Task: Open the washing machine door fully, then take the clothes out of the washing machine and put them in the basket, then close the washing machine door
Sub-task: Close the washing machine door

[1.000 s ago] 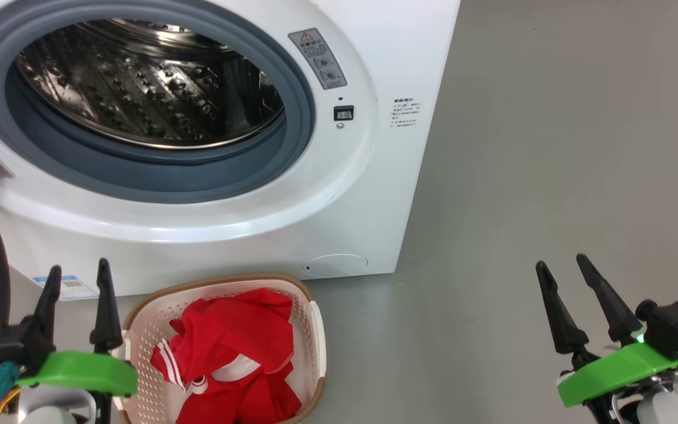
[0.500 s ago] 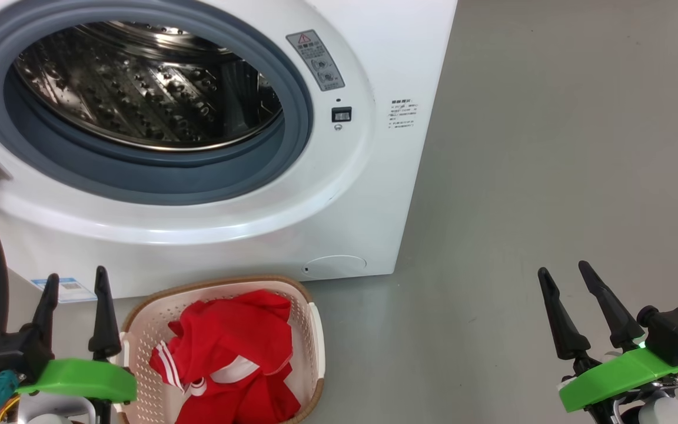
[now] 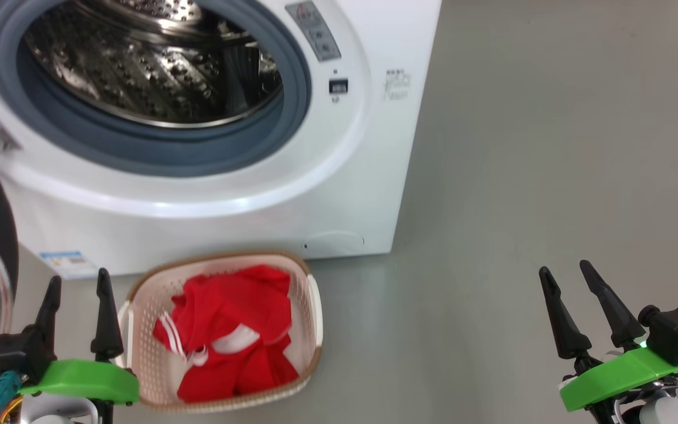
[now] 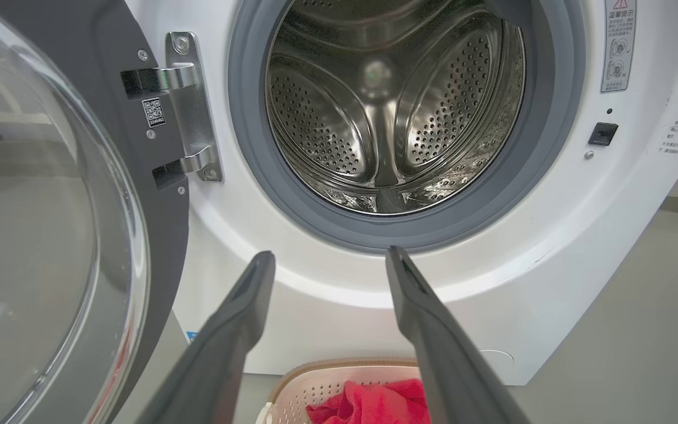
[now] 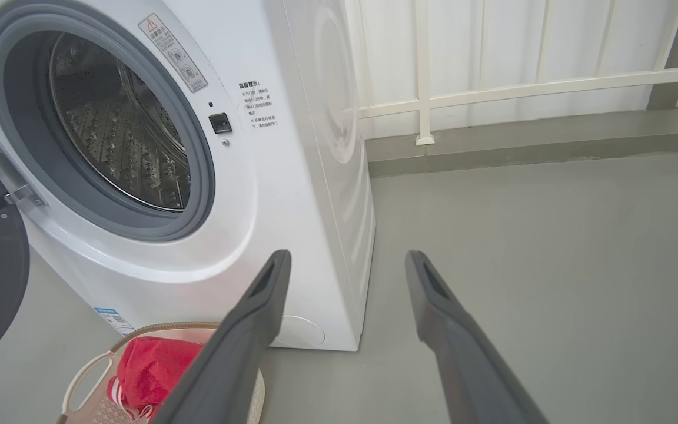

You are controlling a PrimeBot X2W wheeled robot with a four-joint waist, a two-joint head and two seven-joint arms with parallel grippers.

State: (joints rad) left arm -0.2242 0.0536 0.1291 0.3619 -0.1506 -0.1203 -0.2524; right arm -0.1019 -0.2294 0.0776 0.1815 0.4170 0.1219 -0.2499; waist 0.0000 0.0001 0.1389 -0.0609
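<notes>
The washing machine door (image 4: 50, 206) stands open to the left of the washing machine (image 3: 345, 176), whose drum (image 4: 386, 118) looks empty. The red clothes (image 3: 227, 330) lie in the basket (image 3: 215, 257) below. Closing likely comes next: the left gripper (image 3: 79, 277), jaws apart and empty, should press the door's far edge through its arc. The right gripper (image 3: 564, 268) hangs equally parted.
</notes>
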